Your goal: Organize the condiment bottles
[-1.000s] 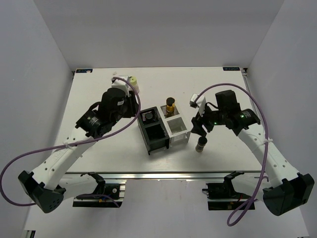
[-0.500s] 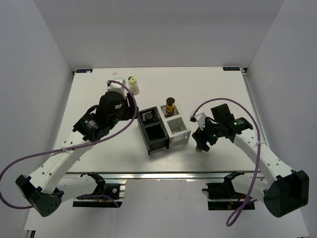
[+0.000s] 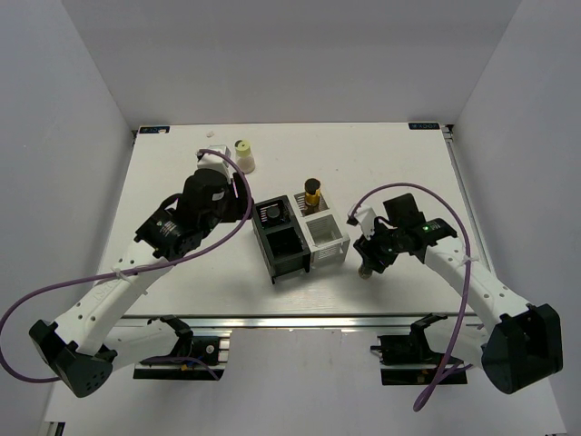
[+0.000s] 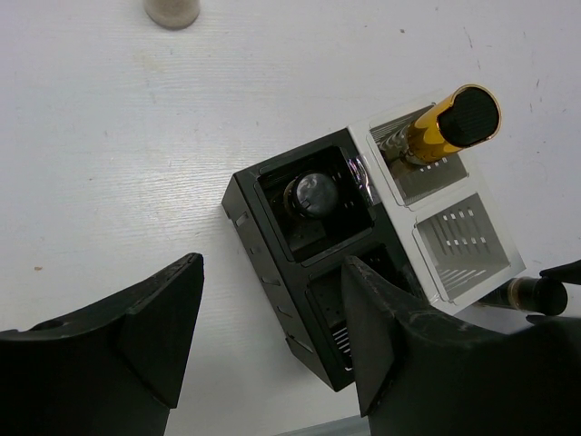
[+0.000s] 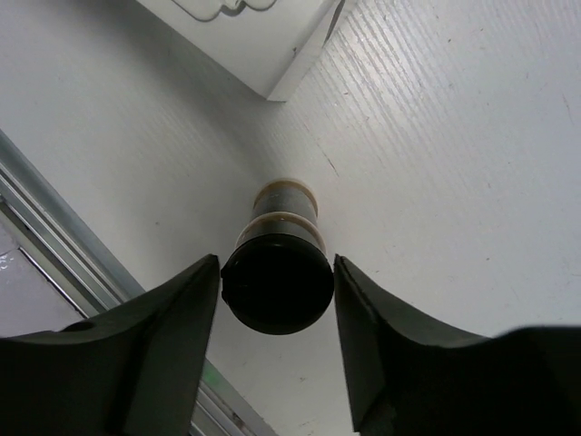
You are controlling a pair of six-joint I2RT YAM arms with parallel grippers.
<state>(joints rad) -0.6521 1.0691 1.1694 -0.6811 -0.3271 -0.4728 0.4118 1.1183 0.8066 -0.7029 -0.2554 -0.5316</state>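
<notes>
My right gripper [image 5: 277,261] is closing round the black cap of a dark brown bottle [image 5: 275,232] that stands upright on the table, right of the white organizer box [image 5: 263,45]. In the top view that gripper [image 3: 368,262] hides most of the bottle. A second dark brown bottle [image 4: 313,195] sits in the far cell of the black organizer box [image 4: 263,263]. The amber-yellow bottle [image 4: 445,127] stands in the far cell of the white box [image 4: 508,272]. The cream-white bottle [image 3: 243,154] stands alone at the back left. My left gripper [image 4: 272,263] is open and empty above the black box's left side.
The two organizer boxes stand side by side mid-table, black one [image 3: 263,243] on the left and white one [image 3: 327,254] on the right, their near cells without bottles. The table's front edge with its metal rail [image 5: 54,245] lies close to the bottle at my right gripper.
My right gripper came down and toward the front over the dark brown bottle and now brackets its cap. My left arm shifted slightly left, uncovering the cream-white bottle.
</notes>
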